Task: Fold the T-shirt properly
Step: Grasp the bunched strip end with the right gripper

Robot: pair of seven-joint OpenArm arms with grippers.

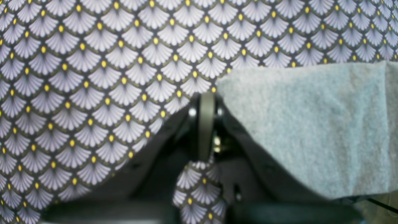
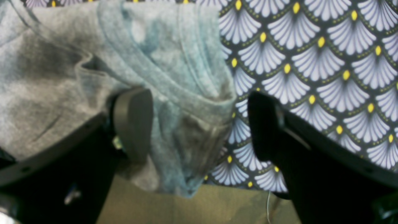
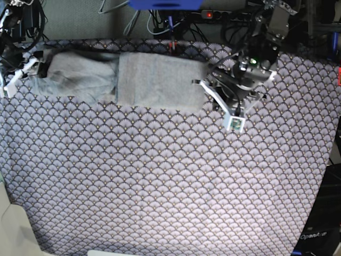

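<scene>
Shirt [image 3: 117,77] lies along the table's [image 3: 170,181] far edge, bunched at the far-left corner, flat on its right half. Your right gripper [image 2: 199,124] gapes wide around that bunched hem, gripping nothing. It's light, limp knit; pinch both layers at the corner. Left gripper [image 1: 206,124] is closed, empty, beside the shirt's right edge.
</scene>
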